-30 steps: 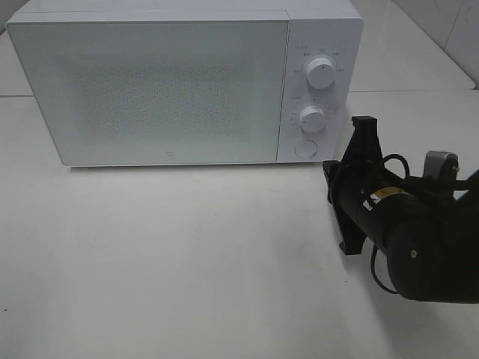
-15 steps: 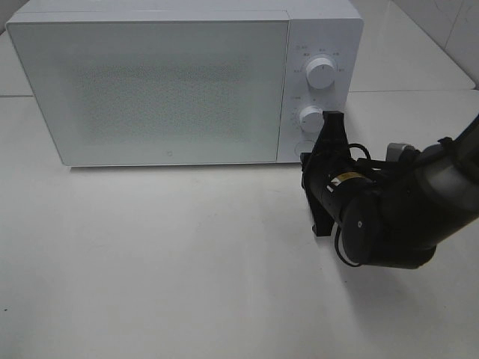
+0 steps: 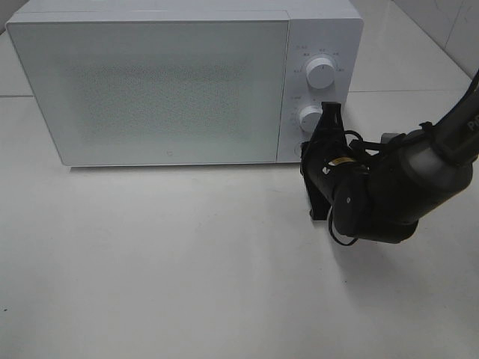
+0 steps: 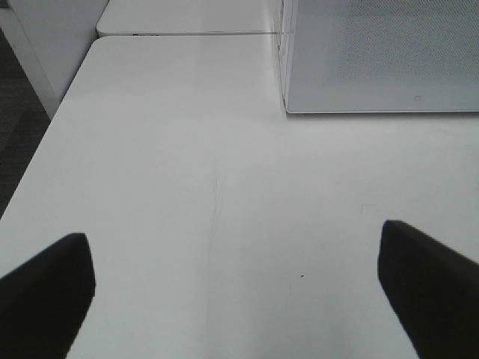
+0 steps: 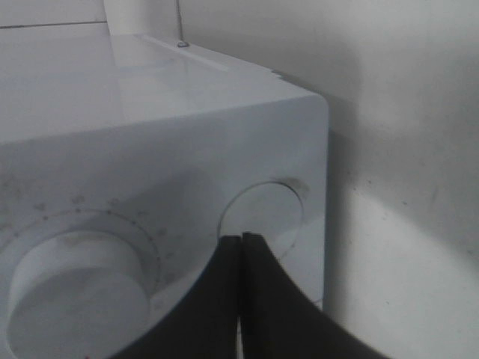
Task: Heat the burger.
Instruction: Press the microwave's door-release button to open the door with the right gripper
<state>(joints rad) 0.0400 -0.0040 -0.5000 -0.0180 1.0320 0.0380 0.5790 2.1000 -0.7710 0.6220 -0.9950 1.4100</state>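
Overhead, I see my right gripper point(image 3: 310, 153) at the round button point(image 3: 301, 147) of the shut microwave point(image 3: 172, 82) on the bench point(image 3: 187, 262). Left wrist: my left gripper point(image 4: 232, 299) hangs spread wide above the bench. Right wrist: the fingers are pressed together, their tips at the button, beside the lower knob point(image 5: 75, 292). I cannot tell where the burger is.

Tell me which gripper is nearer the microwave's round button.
Right. The right gripper, shut, points at the button; the left gripper, open, hangs over table off the microwave's other end.
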